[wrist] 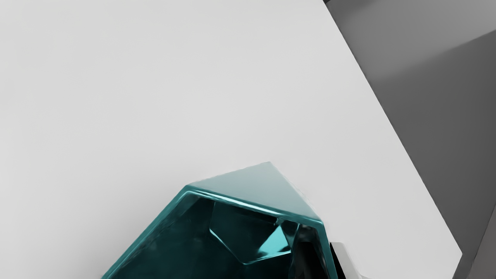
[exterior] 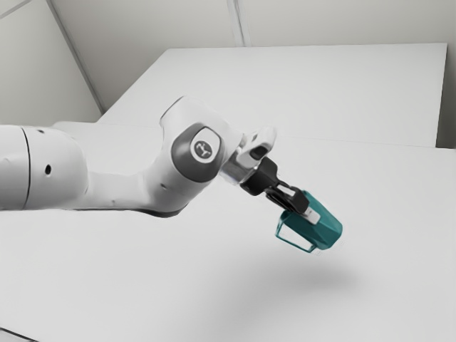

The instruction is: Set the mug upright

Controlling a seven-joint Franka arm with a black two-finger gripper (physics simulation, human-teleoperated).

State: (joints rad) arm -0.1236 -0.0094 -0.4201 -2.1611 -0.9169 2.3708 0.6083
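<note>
Black gripper (exterior: 306,212) is angled down toward the exterior view's right, shut on the wall of the teal mug (exterior: 325,226). The mug hangs tilted above the white table (exterior: 192,278), its shadow below, its base pointing down and away from the hand. Its handle (exterior: 295,245) is on the lower left side there. In the wrist view, the faceted mug (wrist: 155,248) has its mouth facing the camera, and the gripper (wrist: 329,260) straddles the rim, one finger inside and the other outside.
Behind the arm, a large white surface (exterior: 306,89) stretches across the back in the exterior view. The table's straight edge (wrist: 395,131) runs diagonally past the mug, with grey floor (wrist: 438,100) beyond it.
</note>
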